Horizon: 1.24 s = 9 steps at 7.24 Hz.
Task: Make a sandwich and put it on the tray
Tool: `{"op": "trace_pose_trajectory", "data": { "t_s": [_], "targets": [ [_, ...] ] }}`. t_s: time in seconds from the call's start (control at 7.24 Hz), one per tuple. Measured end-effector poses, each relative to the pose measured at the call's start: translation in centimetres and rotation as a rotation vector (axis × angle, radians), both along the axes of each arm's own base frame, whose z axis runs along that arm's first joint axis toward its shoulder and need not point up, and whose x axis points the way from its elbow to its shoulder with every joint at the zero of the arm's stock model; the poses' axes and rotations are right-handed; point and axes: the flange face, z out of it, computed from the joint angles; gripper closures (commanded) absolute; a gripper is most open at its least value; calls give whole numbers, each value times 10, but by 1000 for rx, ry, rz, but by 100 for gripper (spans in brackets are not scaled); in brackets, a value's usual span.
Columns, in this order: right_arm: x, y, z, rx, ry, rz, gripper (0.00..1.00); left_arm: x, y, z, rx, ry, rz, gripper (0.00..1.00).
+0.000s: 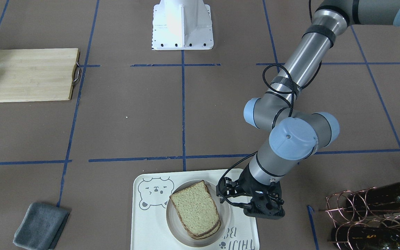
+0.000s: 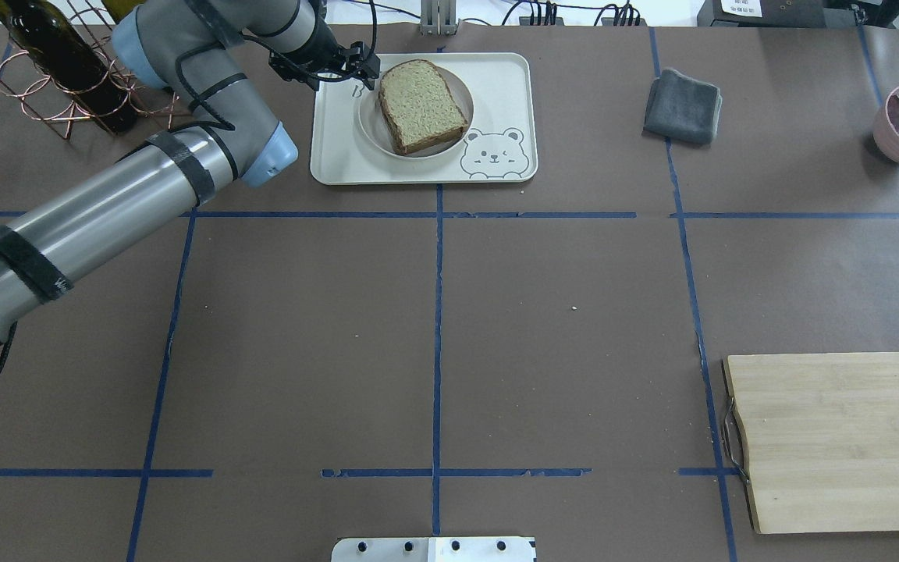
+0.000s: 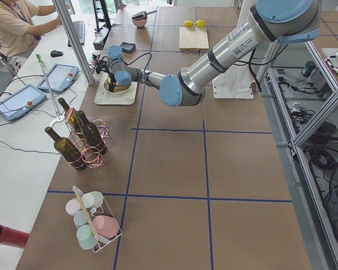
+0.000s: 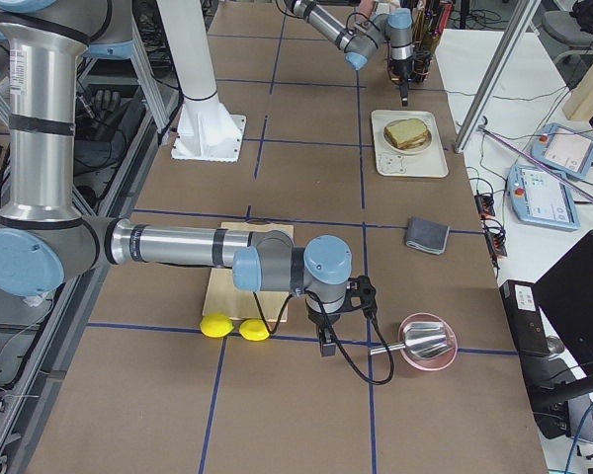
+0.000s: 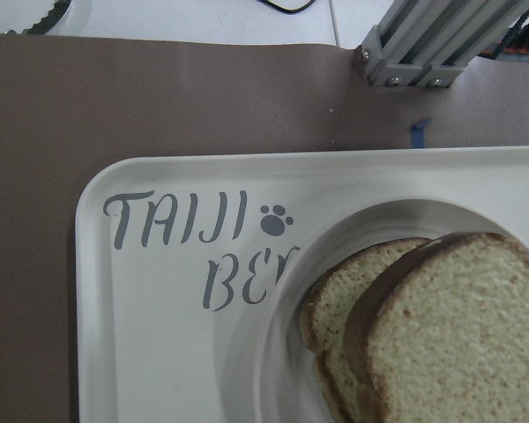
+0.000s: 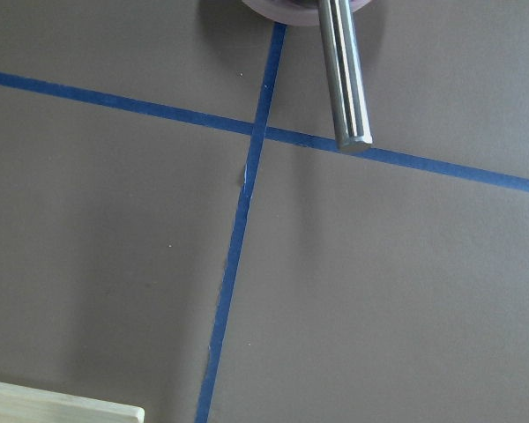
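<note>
Sandwich of speckled tan bread (image 1: 196, 209) lies on the cream-white bear-printed tray (image 1: 141, 222), so the task looks done. Left pincer (image 1: 222, 192) hangs spread and empty beside it; the right pincer (image 4: 328, 344) is spread too.

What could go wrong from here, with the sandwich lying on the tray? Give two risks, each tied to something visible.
1. The top slice of the sandwich sits askew on the lower one, so a knock could slide it off.
2. The left gripper hangs close to the bread and the tray; a careless sideways or downward move might clip either.
</note>
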Motion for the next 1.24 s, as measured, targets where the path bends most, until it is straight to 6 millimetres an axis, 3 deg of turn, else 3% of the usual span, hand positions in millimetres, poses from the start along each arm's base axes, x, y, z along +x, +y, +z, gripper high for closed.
{"op": "trace_pose_trajectory", "data": {
  "t_s": [0.14,0.41,0.69,0.97,1.24],
  "targets": [
    [0,0,-1,0,1,2,0,-40,12,8,18,-32,29,0],
    [0,-2,-3,-1,1,9,0,-139,40,53,64,-80,118,0],
    [0,-1,-9,3,-5,15,0,-217,102,96,138,-145,208,0],
    [0,-1,-10,2,-8,18,0,-296,155,161,186,-232,273,0],
    [0,0,-9,1,-8,18,0,-397,192,246,82,-273,252,0]
  ]
}}
